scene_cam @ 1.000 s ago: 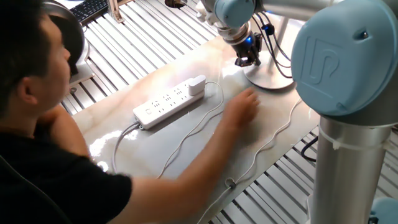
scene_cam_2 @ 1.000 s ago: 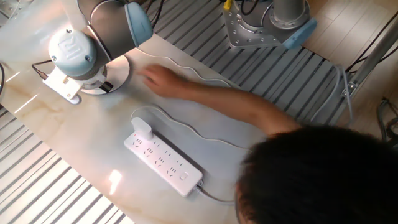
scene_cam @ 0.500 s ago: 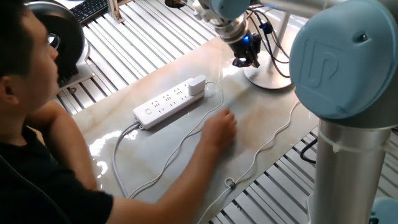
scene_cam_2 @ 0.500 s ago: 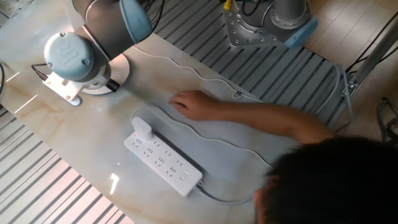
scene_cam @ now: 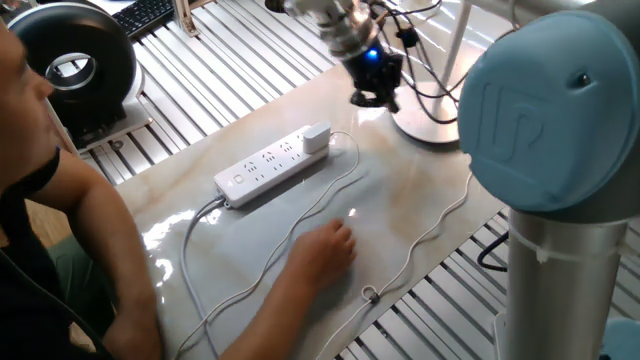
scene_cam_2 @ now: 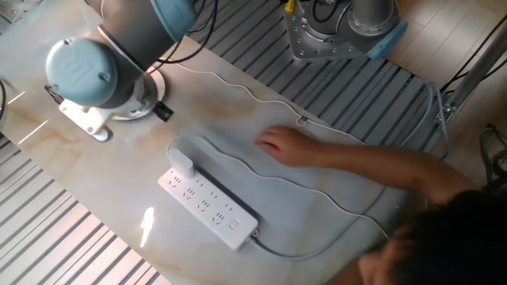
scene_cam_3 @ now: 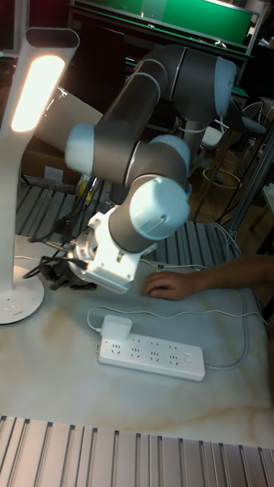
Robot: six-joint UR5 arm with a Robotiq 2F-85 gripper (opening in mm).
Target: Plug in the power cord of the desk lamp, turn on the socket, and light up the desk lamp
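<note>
One plug (scene_cam: 316, 138) sits in the socket (scene_cam: 272, 165) (desk lamp (scene_cam_3: 32, 99) glowing). Gripper (scene_cam: 373, 93) hovers beside the lamp base; whether its jaws are apart is unclear.

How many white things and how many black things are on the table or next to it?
White things: 3 - the desk lamp, the socket and the power cord plugged into it.
Black things: 2 - the round fan and the keyboard beside the table.
Total: 5

Marble tabletop (scene_cam: 420, 190), perhaps wooden floor (scene_cam_2: 444, 32).
</note>
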